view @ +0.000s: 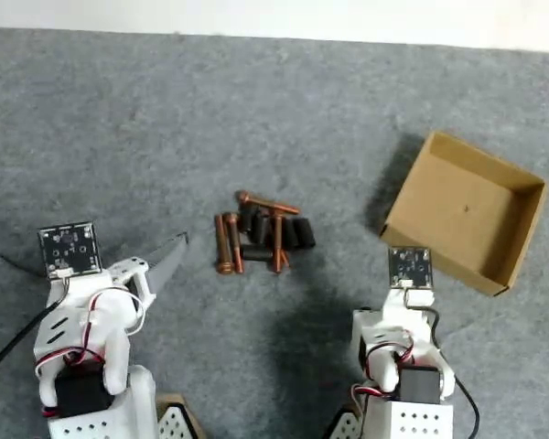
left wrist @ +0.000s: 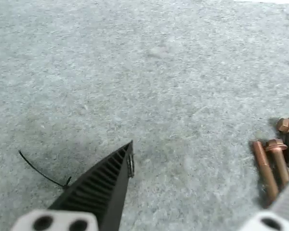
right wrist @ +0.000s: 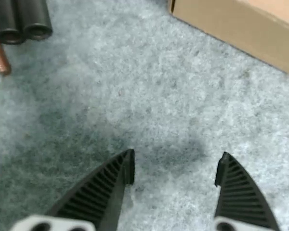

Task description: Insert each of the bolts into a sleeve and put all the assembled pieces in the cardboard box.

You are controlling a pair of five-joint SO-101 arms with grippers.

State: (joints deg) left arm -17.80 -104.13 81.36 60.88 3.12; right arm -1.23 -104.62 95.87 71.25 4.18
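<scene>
Several copper bolts and black sleeves lie in a loose heap at the middle of the grey mat. The open cardboard box sits to their right and holds nothing I can see. My left gripper is open, raised over bare mat left of the heap, and two bolts lie just beside its far finger. My right gripper is open over bare mat between the heap and the box, with sleeve ends and the box wall ahead of it.
The grey felt mat covers the whole table, with wide free room at the back and left. A thin black wire lies on the mat by the left gripper. Both arm bases stand at the near edge.
</scene>
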